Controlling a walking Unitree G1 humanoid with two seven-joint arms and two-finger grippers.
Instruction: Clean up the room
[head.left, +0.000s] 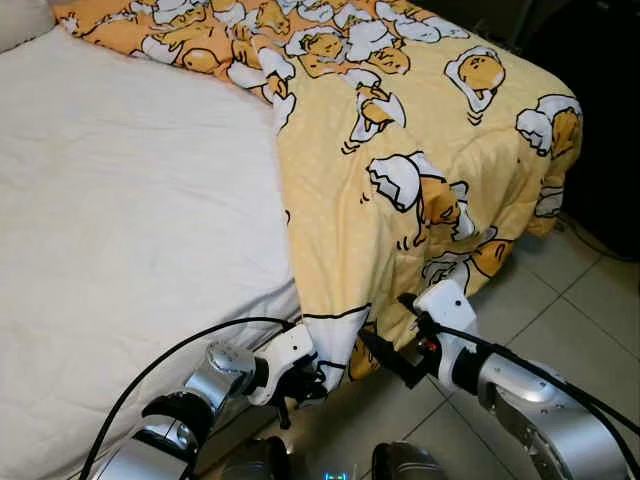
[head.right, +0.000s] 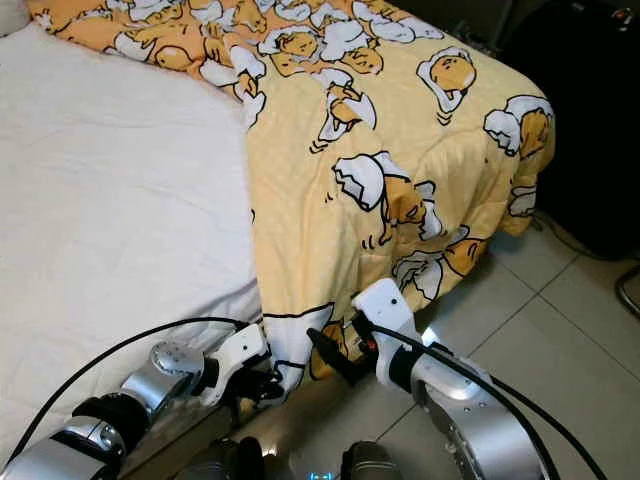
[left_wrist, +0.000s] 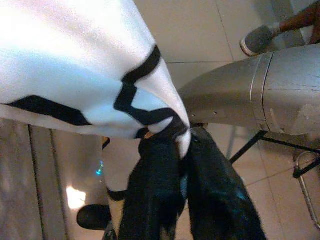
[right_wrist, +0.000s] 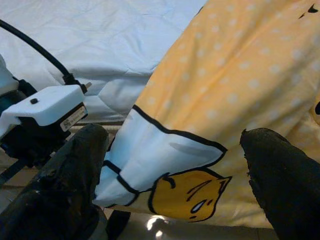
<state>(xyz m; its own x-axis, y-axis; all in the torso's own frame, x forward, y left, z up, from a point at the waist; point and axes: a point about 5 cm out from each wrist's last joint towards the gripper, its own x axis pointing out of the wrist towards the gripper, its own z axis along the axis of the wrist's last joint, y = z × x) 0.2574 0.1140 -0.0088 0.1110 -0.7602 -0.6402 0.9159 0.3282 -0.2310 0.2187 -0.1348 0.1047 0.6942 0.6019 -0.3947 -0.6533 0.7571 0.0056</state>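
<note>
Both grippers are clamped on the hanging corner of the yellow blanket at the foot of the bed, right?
Not quite. Only the left gripper is clamped on the yellow blanket corner; the right wrist view shows the right gripper open, its fingers apart on either side of the cloth.

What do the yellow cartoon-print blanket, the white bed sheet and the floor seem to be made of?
Yellow cartoon-print blanket: soft woven fabric, matte; it drapes and folds.
White bed sheet: thin cloth, probably cotton, matte with fine wrinkles.
Floor: pale glazed tiles, likely ceramic; grout lines and glossy reflections.
</note>
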